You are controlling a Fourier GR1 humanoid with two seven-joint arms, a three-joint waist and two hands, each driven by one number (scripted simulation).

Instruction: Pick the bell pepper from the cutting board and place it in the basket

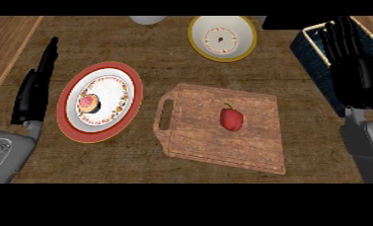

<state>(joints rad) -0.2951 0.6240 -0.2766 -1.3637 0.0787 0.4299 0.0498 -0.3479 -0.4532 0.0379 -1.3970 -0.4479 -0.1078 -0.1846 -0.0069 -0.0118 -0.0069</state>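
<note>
The basket [312, 67] is cut off by the picture's right edge at about 3 o'clock; only its dark woven left wall and pale rim are shown, and much of its opening is hidden behind the right robot hand [348, 57]. What lies inside it cannot be made out. A pale round object [148, 19] at 12 o'clock is cut by the top of the scene and cannot be named. A dark shape at the upper right, beside the basket, is likewise too cropped to identify.

The right robot hand is seen raised over the basket, its black fingers held straight and spread, nothing held. The left robot hand [35, 89] is seen at 9 o'clock near the desk's left edge, fingers straight and pointing up, nothing held.

The red bell pepper [232, 119] is found on the wooden cutting board [191, 136], right of the board's middle, with its stem toward 12 o'clock. The board lies at about 5 o'clock from the scene's centre, its handle slot turned toward 9 o'clock. Bare desk [153, 62] is left between the board and the basket, and between the board and the plates.

A red-rimmed plate [73, 121] is set at 9 o'clock, carrying a white patterned plate [109, 89] on which a small round pink item [89, 103] rests. A yellow-rimmed white bowl [222, 37] is placed at 12 o'clock; only a small dark speck is seen in it.
</note>
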